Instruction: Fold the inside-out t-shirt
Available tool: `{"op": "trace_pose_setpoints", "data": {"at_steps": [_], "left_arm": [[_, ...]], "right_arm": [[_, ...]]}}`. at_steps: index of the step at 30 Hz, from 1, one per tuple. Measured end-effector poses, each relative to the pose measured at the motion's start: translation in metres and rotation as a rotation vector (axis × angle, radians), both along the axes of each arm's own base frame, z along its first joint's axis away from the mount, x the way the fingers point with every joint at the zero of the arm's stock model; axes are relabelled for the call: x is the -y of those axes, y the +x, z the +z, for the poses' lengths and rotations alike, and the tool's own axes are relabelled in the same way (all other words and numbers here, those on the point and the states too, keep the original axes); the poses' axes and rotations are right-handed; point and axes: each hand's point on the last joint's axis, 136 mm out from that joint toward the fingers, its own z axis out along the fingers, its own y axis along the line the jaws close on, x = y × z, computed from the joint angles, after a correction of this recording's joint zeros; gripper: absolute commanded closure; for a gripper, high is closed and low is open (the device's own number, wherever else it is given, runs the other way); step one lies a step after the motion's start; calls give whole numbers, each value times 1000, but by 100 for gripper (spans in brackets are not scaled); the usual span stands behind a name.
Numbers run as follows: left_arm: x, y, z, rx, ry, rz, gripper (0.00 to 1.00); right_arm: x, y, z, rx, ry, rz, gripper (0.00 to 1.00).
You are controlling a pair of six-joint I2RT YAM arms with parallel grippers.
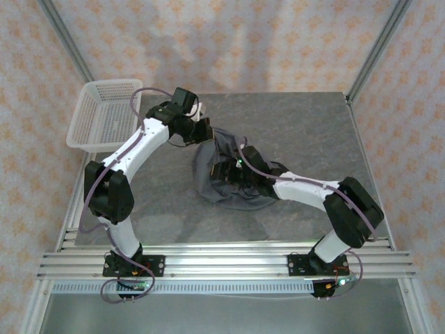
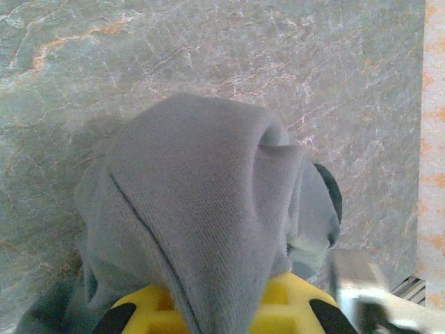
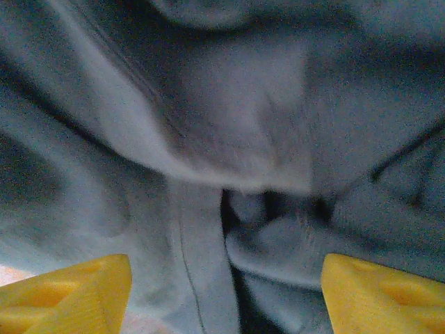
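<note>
noted the inside-out t-shirt (image 1: pixel 212 177) bunched in a dark slate-grey heap near the middle of the table (image 1: pixel 299 125), between the two arms, crumpled rather than spread flat. saw its far edge drawn up toward the left gripper (image 1: pixel 200 132), set at the heap's far-left corner. found that gripper pressed together, pinching a fold of the cloth. from the left wrist, saw the t-shirt (image 2: pixel 201 223) draped in a rounded hump over the left gripper (image 2: pixel 222 309), covering most of the yellow fingers (image 2: pixel 292 296), with a stitched seam running down the fabric and the marbled grey table (image 2: pixel 208 56) beyond. could not tell which part of the garment was pinched.

placed the right gripper (image 1: pixel 235 170) low over the middle of the heap, in among the folds. from the right wrist, found the right gripper (image 3: pixel 226 292) spread wide, yellow fingers (image 3: pixel 69 292) at the two lower corners, well apart, with loose fabric between and ahead of them but nothing clamped. made out a seam and a folded edge in the t-shirt (image 3: pixel 229 139) close before the lens, somewhat blurred.

spotted a white mesh basket (image 1: pixel 104 115) at the table's far-left corner, well apart from the cloth.
</note>
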Motion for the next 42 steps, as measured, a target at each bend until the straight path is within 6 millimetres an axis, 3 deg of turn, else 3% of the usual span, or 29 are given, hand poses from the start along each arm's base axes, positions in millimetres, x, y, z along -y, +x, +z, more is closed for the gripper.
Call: {"op": "trace_pose_setpoints", "data": {"at_steps": [3, 6, 13, 17, 18, 20, 21, 23, 25, 27, 32, 35, 37, 39, 42], "left_arm": [[0, -2, -1, -9, 0, -4, 100], [0, -2, -1, -10, -1, -6, 100], [1, -3, -1, -11, -5, -10, 100], [3, -4, 0, -11, -17, -28, 100], [3, -5, 0, -10, -15, -32, 100], [2, -5, -1, -9, -8, -39, 100], [1, -5, -1, -10, -6, -38, 100], [-4, -4, -1, -10, -2, -33, 98], [-14, -1, -2, -7, 9, -21, 84], [-27, 4, -4, -2, 27, -1, 78], [-60, 24, -17, 2, 96, 35, 76], [-62, 36, -41, -29, 114, 31, 64], [-62, 37, -54, -54, 122, 23, 56], [-63, 36, -52, -49, 121, 25, 48], [-78, 21, -11, 43, 120, 64, 44]], "right_arm": [[10, 10, 21, 202, -136, 28, 38], [14, 11, 27, 326, -256, 110, 39], [-1, 19, -5, 339, -427, 292, 40], [-3, 29, -26, 323, -487, 304, 55], [-3, 33, -29, 327, -508, 299, 63], [-4, 42, -28, 339, -532, 281, 91], [-3, 43, -26, 347, -540, 277, 98], [-4, 45, -20, 361, -535, 272, 100], [-4, 38, -10, 364, -517, 296, 100], [-5, 26, 8, 366, -469, 327, 100], [-10, -23, 94, 378, -212, 409, 100], [-14, -40, 140, 343, -77, 411, 100], [-16, -40, 158, 303, -27, 376, 100], [-13, -34, 167, 245, 4, 310, 100], [-1, -15, 167, 163, 23, 176, 100]]}}
